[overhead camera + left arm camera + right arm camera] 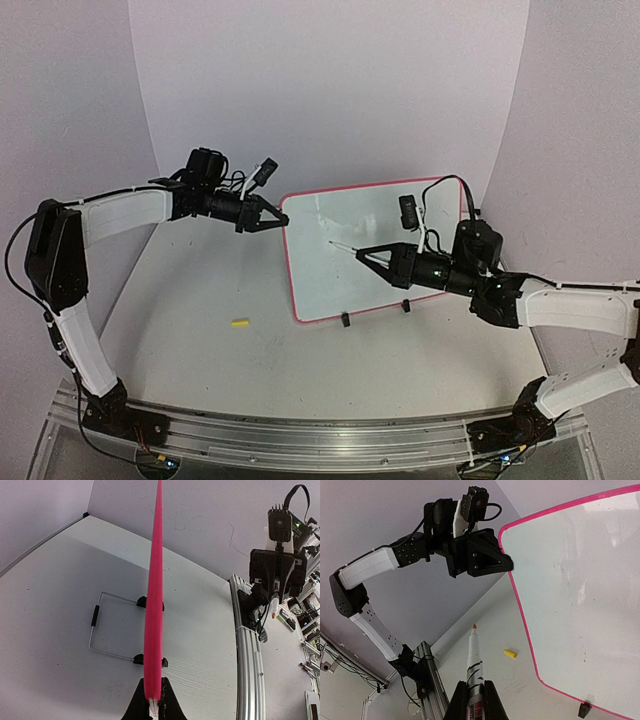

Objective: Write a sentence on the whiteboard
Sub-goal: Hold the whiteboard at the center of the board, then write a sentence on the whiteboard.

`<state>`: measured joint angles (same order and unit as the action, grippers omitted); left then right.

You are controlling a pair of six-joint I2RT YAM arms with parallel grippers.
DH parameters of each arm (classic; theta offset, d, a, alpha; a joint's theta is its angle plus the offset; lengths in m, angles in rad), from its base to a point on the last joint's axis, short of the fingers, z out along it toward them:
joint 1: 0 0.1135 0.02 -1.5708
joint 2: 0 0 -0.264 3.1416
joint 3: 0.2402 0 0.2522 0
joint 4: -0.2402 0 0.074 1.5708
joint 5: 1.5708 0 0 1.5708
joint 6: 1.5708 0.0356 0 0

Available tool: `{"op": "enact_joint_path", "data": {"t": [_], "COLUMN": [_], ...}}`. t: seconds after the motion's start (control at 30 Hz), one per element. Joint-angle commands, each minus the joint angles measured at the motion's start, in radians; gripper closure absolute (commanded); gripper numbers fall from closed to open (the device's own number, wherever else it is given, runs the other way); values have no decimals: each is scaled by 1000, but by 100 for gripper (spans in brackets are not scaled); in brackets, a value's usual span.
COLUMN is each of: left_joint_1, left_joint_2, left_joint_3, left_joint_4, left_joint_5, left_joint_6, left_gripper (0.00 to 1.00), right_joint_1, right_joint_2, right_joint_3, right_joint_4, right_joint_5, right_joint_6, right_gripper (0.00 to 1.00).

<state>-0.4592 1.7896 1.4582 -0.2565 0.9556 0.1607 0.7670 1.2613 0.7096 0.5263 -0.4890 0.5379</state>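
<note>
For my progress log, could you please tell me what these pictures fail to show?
- Top view: writing on the pink-rimmed white rectangular whiteboard, if any, too faint.
- Left wrist view: board edge-on, face hidden.
- Right wrist view: frame edge cuts off the board's right side; right end effector hides part of the orange-tipped marker label.
- Top view: small yellow piece too small to identify.

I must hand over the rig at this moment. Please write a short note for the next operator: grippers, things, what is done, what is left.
The left gripper is shut on the left rim of the whiteboard, steadying it.
The right gripper is shut on the marker, uncapped, tip towards the board but apart from it.
The yellow cap lies on the table, left of the board.
Done: board gripped, marker ready.
Left: all the writing; no words show yet.
</note>
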Motion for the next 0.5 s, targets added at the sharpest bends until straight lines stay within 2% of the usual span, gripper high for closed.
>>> {"op": "enact_joint_path", "data": {"t": [0.0,0.23,0.47], "left_joint_1": [-1,-1,-1], "left_joint_2": [-52,-70,-74], "left_joint_3": [-57,-83,-106], "left_joint_4": [11,31,57], "left_joint_5": [-36,-35,-31], "left_joint_6": [36,36,24], "left_gripper": [100,100,100], "right_joint_1": [-2,-2,-15], "right_joint_2": [56,159,284], "right_joint_3": [55,118,188], "right_joint_4": [132,161,277], "right_joint_5": [10,-13,-65], "right_joint_6": [-27,-4,11], "right_gripper": [100,100,100]}}
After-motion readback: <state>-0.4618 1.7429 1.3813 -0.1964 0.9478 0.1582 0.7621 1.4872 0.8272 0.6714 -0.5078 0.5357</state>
